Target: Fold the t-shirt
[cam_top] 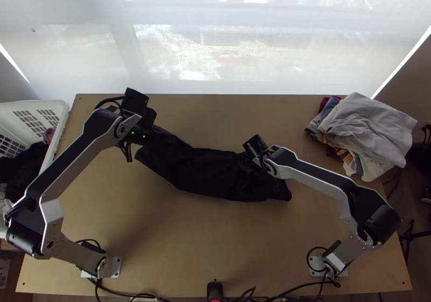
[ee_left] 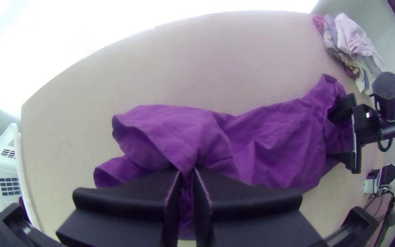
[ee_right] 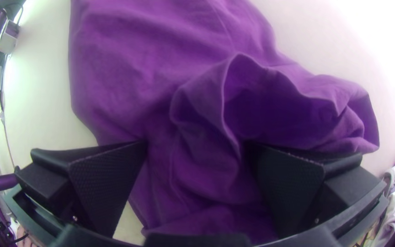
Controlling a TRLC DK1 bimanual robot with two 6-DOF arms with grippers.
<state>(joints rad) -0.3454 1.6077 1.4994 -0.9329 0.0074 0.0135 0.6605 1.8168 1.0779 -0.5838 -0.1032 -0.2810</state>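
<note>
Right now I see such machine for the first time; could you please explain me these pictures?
Two robot arms, left and right, stand at a table. The top picture looks down from above; the others come from cameras on each wrist. A rumpled shirt lies on the table. The left hand is closed on it; the right hand is open around some of its cloth. Piled clothes lie far right, a basket far left.
</note>
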